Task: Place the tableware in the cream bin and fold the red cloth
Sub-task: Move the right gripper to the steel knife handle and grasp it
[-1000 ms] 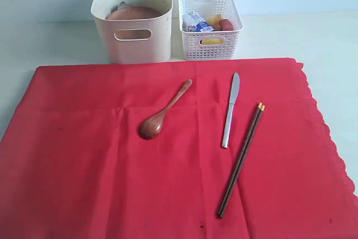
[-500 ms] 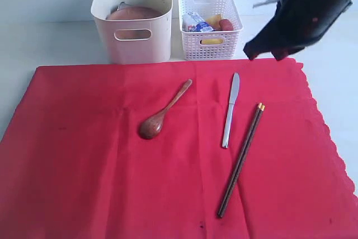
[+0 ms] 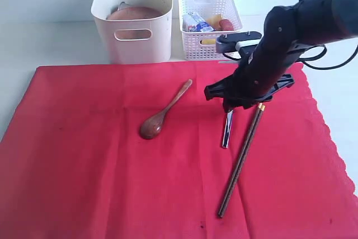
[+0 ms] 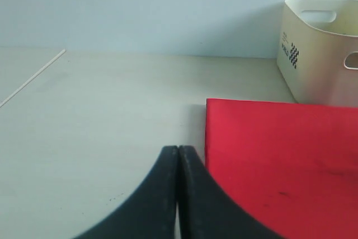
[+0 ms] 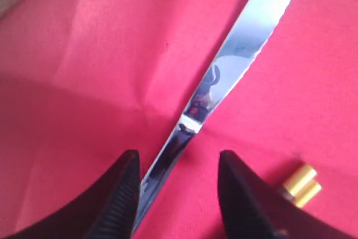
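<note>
The red cloth (image 3: 112,166) lies spread flat over the table. On it rest a brown wooden spoon (image 3: 162,113), a silver knife (image 3: 226,131) and dark chopsticks (image 3: 240,160) with yellow tips. My right gripper (image 3: 229,106) hangs low over the knife's upper half. It is open, its fingers straddling the knife (image 5: 240,54) near the handle, with the chopstick tips (image 5: 299,186) just beside one finger. The cream bin (image 3: 134,32) stands behind the cloth with the wooden plate (image 3: 133,13) inside. My left gripper (image 4: 178,150) is shut and empty, beside the cloth's corner (image 4: 279,160).
A white lattice basket (image 3: 210,26) holding food items stands right of the cream bin, just behind my right arm. The cloth's scalloped edge (image 3: 330,132) runs along the right side. Bare pale table (image 4: 84,116) lies left of the cloth.
My right arm has come in from the upper right and dropped onto the cloth, so the open gripper now straddles the knife. Spoon, knife and chopsticks have not moved.
</note>
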Controlling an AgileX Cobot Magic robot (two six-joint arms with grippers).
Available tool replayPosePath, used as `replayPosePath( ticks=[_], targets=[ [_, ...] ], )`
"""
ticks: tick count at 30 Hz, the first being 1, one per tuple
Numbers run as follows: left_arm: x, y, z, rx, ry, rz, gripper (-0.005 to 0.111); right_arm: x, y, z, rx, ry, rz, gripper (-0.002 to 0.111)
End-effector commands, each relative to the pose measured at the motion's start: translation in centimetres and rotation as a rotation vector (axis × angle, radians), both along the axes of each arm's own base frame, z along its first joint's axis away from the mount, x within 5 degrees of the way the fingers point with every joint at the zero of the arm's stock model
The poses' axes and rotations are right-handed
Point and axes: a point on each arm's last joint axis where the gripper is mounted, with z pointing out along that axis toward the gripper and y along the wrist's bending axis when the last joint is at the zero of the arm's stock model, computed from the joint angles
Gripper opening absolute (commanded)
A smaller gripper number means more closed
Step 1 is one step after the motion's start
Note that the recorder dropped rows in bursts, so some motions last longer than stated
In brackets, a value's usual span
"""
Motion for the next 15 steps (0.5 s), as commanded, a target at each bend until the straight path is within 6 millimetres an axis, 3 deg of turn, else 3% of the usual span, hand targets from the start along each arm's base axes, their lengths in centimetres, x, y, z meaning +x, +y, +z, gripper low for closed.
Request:
replayPosePath(
  ticks=[1, 15],
  targets=[
    [0.0, 0.0, 0.1, -0.011, -0.014, -0.005, 0.001, 1.1, 0.4, -0.6, 0.035, -0.072, -0.008, 0.051],
    [0.0, 0.0, 0.1, -0.011, -0.014, -0.005, 0.001, 1.3, 0.5, -1.8, 0.003, -0.097, 0.098, 0.049]
  ],
)
